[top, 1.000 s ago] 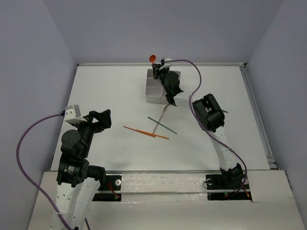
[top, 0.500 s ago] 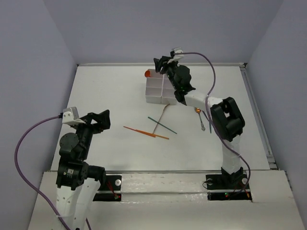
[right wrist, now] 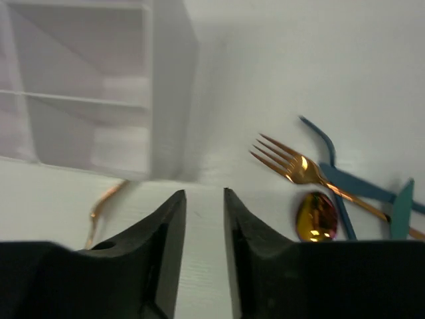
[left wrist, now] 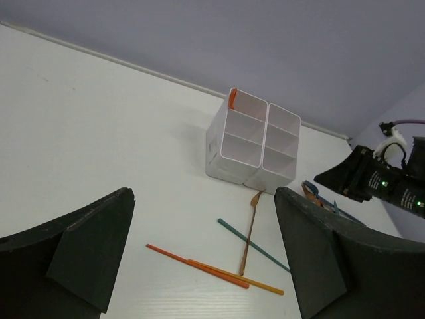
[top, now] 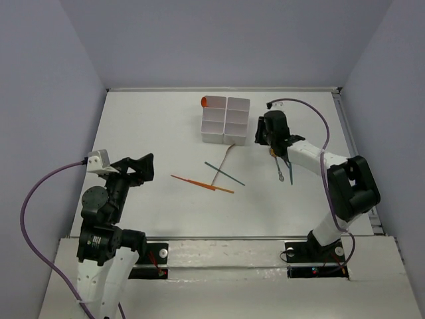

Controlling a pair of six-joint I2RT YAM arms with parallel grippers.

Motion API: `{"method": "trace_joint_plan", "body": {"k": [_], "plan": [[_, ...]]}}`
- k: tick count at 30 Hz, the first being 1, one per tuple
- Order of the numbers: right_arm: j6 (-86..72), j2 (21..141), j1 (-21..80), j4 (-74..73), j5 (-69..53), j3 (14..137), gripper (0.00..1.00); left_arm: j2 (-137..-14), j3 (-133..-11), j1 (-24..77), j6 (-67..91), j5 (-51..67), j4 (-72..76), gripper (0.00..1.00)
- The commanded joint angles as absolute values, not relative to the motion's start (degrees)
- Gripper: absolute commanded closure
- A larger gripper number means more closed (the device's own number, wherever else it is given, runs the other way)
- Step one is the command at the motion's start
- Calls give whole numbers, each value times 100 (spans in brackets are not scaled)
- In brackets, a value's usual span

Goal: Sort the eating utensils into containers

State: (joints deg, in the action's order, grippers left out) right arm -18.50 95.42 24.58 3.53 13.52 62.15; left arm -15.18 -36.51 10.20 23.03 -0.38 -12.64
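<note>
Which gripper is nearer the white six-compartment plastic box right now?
Right. The right gripper sits just off the right side of the white six-compartment box; the left gripper hangs far off, toward the near-left.

No writing, label, brand or number can be read anywhere, neither on the box [top: 214, 137] nor on the utensils [top: 199, 182] beside it, though the right wrist view is blurred.

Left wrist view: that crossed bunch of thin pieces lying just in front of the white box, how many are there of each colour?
Orange sticks: 2
Teal stick: 1
Brown utensil: 1
Total: 4
</note>
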Motion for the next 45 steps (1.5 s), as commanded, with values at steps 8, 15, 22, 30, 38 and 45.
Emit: {"method": "trace_joint_plan", "body": {"k": [8, 15, 22, 30, 38, 45], "plan": [[-2101, 9334, 1574, -1257, 968, 5291, 55, -1441, -3674, 1256, 2250, 106, -958, 1], [-2066, 9492, 1398, -1433, 958, 5449, 55, -1380, -3674, 1310, 2250, 114, -967, 1], [-2004, 9870, 1397, -1643, 879, 5757, 58, -1327, -3683, 1362, 2241, 114, -967, 1], [-1899, 10239, 1397, -1802, 615, 5985, 77, -1283, -3674, 1362, 2259, 105, -958, 1], [-1811, 9712, 1459, -1714, 378, 5774, 87, -1283, -3665, 1362, 2250, 114, -958, 1], [-1670, 9055, 1652, -1617, 203, 5783, 93, -1310, -3683, 1362, 2250, 114, -958, 1]]}}
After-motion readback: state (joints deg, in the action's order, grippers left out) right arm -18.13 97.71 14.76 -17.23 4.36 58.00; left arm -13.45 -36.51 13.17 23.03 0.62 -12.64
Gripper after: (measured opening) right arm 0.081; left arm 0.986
